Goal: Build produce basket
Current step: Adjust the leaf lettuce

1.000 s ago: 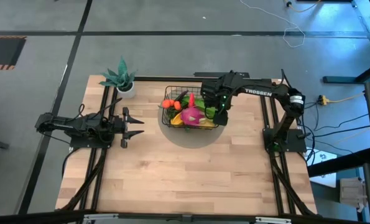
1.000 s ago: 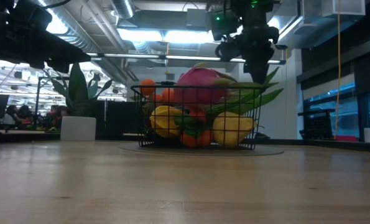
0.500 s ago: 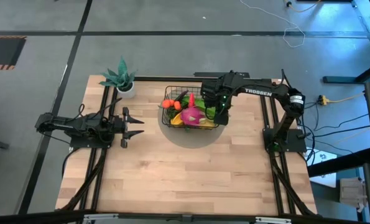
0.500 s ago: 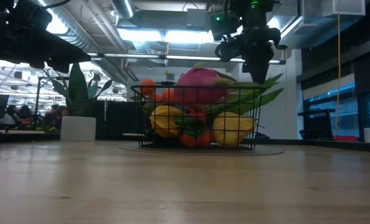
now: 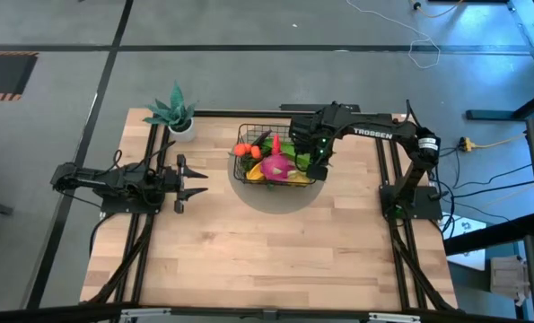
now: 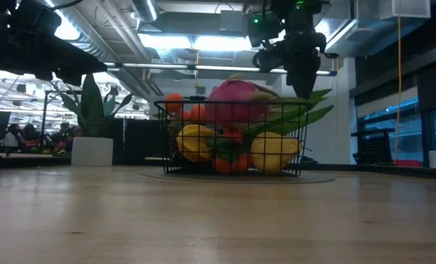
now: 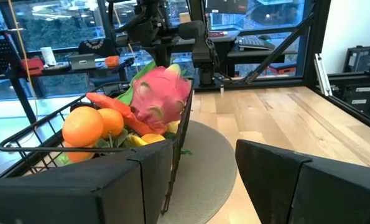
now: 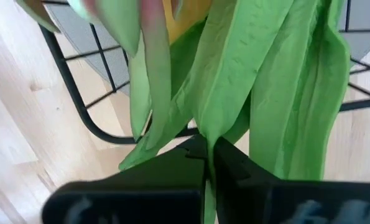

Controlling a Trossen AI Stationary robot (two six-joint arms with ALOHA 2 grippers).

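The black wire basket stands on a round grey mat, heaped with produce: a pink dragon fruit, oranges, a carrot and yellow fruit. Long green bean pods stick out over the basket's right end. My right gripper hangs above that end, pointing down, shut on a pod. My left gripper waits open at the table's left, level and facing the basket. My right gripper pinches a green bean pod between its two fingers, at the narrow end that sticks up past the basket's rim. The fingers come from above, pointing down. The pod's other end lies in the basket among the produce.
A teal potted plant in a white pot stands at the table's far left corner. Bare wooden table stretches in front of the basket. Black rails run along the table's left and right sides.
My right gripper has shut in place above the basket's right end; its fingers stood apart a second ago and now meet. The green pods have shifted a little; the basket has not.
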